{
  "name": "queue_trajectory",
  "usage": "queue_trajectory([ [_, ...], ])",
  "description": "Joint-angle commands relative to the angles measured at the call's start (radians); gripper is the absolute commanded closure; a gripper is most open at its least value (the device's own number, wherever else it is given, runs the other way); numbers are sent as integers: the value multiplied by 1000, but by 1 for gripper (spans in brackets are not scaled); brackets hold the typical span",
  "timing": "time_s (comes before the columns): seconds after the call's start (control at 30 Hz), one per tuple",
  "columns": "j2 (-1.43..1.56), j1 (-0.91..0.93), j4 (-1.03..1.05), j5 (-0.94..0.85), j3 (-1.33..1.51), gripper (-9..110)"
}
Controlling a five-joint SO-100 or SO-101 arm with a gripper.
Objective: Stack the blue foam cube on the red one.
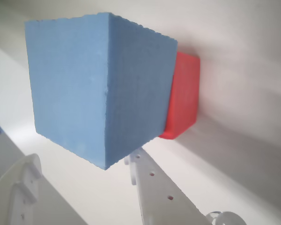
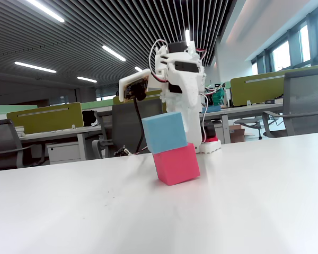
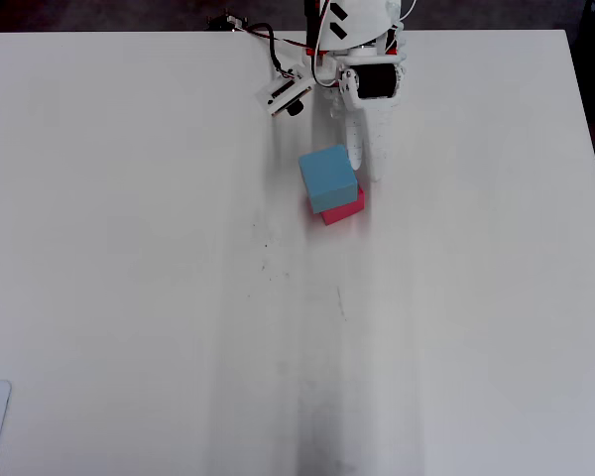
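White table (image 3: 129, 248) bears blue foam cube (image 2: 164, 132) hiding much of red one (image 2: 176, 164); fingers (image 1: 79, 183) spread.

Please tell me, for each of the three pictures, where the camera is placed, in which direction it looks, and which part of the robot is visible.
Wrist view: rides on the arm, close to the blue foam cube and the red one; white gripper fingers enter below.
Fixed view: low at table height, facing the stacked cubes, arm behind.
Overhead view: looks straight down on the table; arm at top edge.
All three share both cubes.
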Motion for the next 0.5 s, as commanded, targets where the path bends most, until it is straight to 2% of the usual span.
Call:
queue_trajectory([
  [0.0, 6, -6, -18, 3, -6, 78],
  [0.47, 6, 23, -92, -8, 20, 78],
])
